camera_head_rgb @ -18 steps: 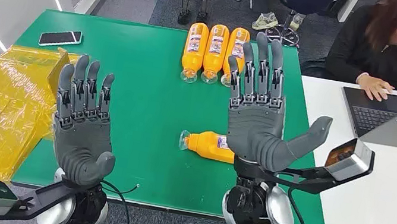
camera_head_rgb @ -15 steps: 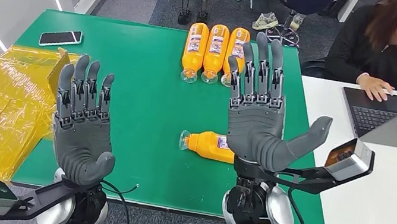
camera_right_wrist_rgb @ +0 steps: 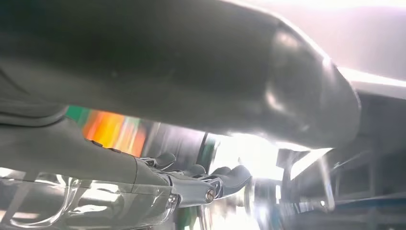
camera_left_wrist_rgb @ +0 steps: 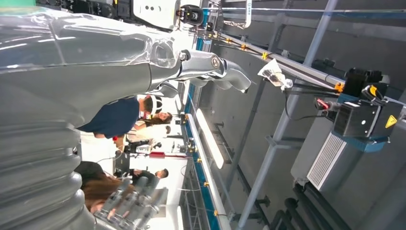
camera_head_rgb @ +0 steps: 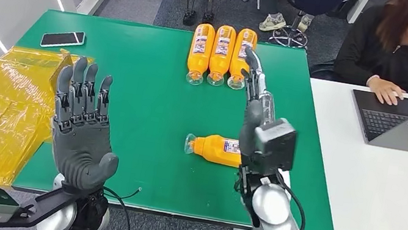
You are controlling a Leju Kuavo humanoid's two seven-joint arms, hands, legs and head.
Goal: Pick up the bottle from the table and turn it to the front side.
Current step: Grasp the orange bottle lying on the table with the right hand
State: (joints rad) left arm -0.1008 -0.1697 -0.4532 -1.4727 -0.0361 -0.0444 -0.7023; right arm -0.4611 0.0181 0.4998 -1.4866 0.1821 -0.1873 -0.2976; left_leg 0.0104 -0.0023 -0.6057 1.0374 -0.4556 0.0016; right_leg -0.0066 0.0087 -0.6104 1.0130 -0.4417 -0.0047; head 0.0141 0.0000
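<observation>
The bottle [camera_head_rgb: 216, 148] lies on its side near the middle of the green table [camera_head_rgb: 148, 100], cap end pointing to the robot's left, its label partly showing but too small to read. The right hand [camera_head_rgb: 259, 108] hovers edge-on well above and beside it, fingers straight and holding nothing, so it should come down over the orange body with thumb and fingers on opposite sides before closing. The left hand [camera_head_rgb: 81, 126] is raised, palm up, spread and empty, while three more bottles [camera_head_rgb: 221, 53] lie side by side at the far edge, their print also unreadable.
</observation>
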